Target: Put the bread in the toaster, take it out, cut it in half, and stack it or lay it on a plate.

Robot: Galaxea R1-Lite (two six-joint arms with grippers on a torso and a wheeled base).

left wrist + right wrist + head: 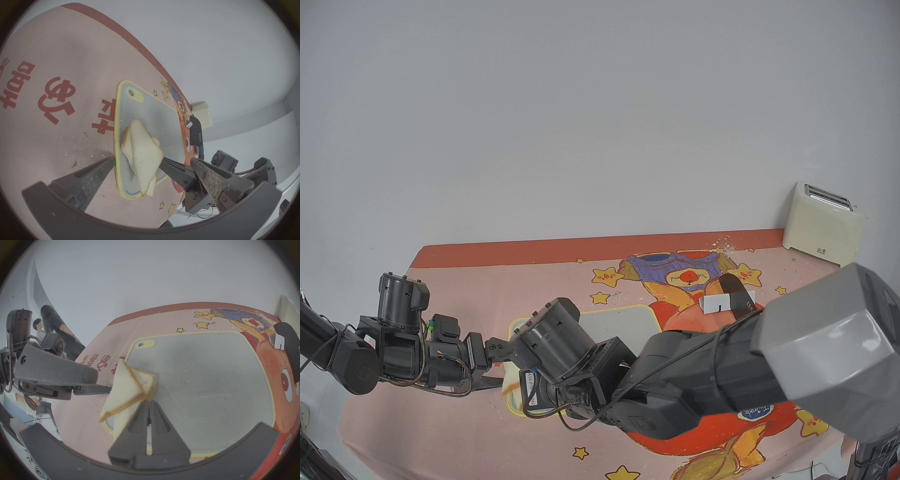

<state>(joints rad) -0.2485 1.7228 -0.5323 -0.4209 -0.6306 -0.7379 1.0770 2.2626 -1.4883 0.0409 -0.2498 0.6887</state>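
On the left I see the left arm lying low over the worktop [462,287], forearm level and wrist turned toward the middle. The cloth there carries large red lettering [59,97], and crumbs lie beside it. The left pincer [152,159] is spread wide, one finger along the near rim of the cutting board [206,380] and the other beyond the bread [125,390].

The bread is two triangular halves. One leans tilted over the other at the board's near-left corner, and both overhang its yellow rim. The board's wide grey face stretches away from the bread toward the right.

The right arm crosses in from the right with its elbow high. Its right pincer [149,402] has both fingers pressed together, and the tip is against the bread. I cannot tell whether it nips a corner.

Further right, well apart from the bread, a black-handled knife [735,292] with a white tag [719,303] lies on the cartoon print. The cream toaster [822,228] stands at the far right corner against the wall, with small dark print on its side.
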